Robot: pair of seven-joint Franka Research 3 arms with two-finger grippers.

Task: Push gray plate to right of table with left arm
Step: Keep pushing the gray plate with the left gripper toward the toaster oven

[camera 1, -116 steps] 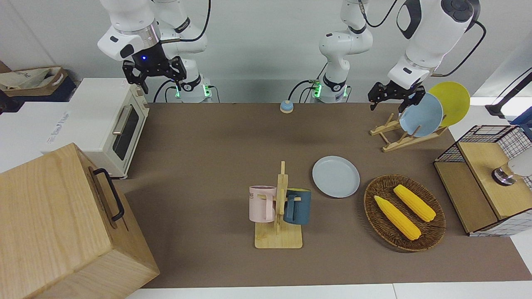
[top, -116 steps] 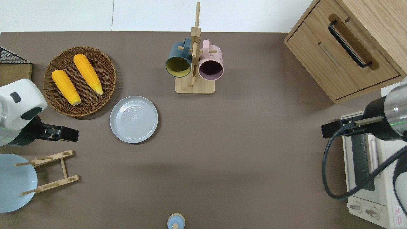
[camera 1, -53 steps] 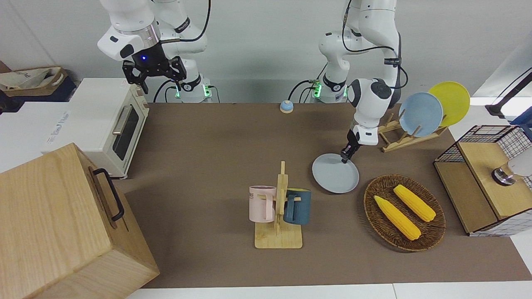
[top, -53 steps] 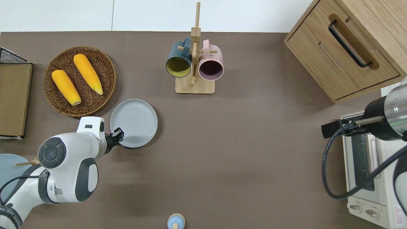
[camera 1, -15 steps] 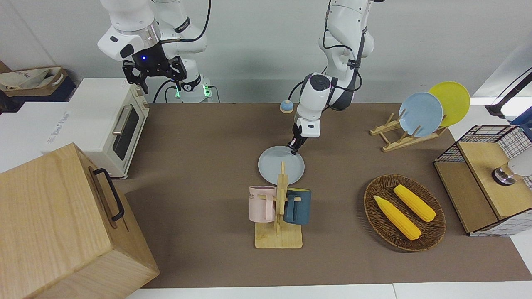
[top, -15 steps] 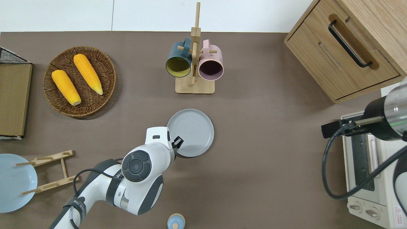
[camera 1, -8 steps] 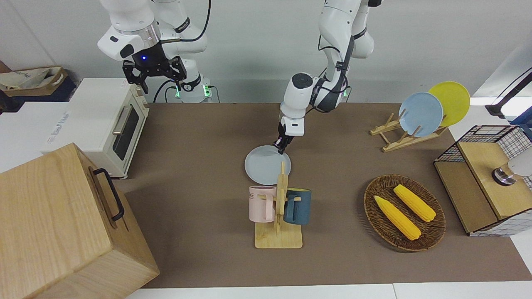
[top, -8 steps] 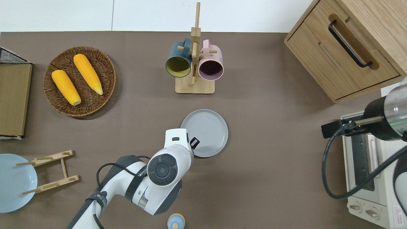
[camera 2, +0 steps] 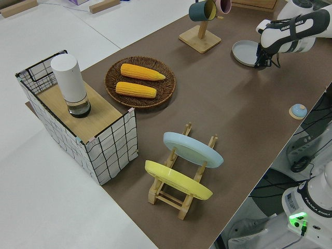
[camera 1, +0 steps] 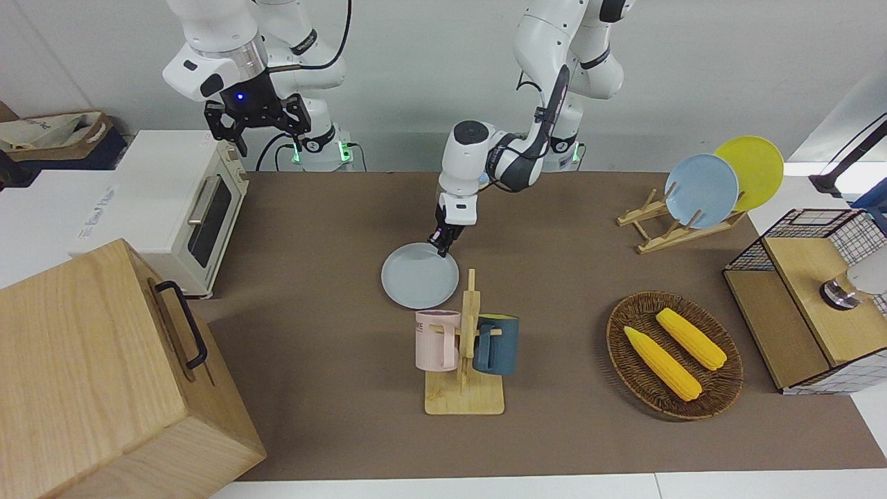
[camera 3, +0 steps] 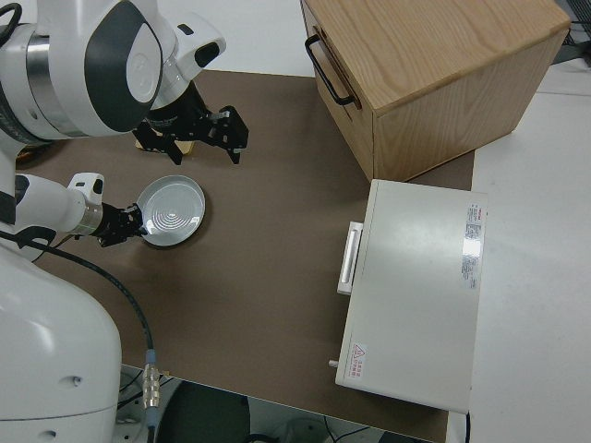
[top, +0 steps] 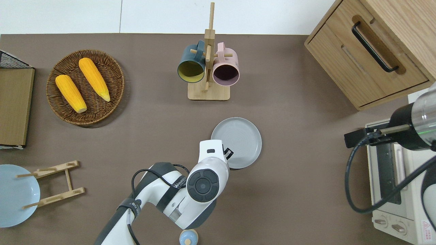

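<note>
The gray plate (camera 1: 420, 276) lies flat on the brown table (camera 1: 319, 229) near its middle, nearer to the robots than the mug rack; it also shows in the overhead view (top: 238, 141) and the left side view (camera 2: 244, 51). My left gripper (camera 1: 441, 243) is low, shut and empty, its tip touching the plate's rim on the edge nearer the robots and toward the left arm's end, as the overhead view (top: 227, 153) shows. My right gripper (camera 1: 256, 128) is open and parked.
A mug rack (camera 1: 464, 360) holds a pink and a dark blue mug. A wicker basket (camera 1: 617, 326) holds two corn cobs. A rack with a bluer plate (camera 1: 701, 190) and a yellow plate, a wire crate (camera 1: 811, 298), a toaster oven (camera 1: 187, 201), a wooden cabinet (camera 1: 104, 374) and a small bell (top: 188, 236) ring the table.
My left gripper has kept sliding the gray plate toward the right arm's end of the table; it started beside the corn basket and now lies past the mug rack. The right arm has not moved.
</note>
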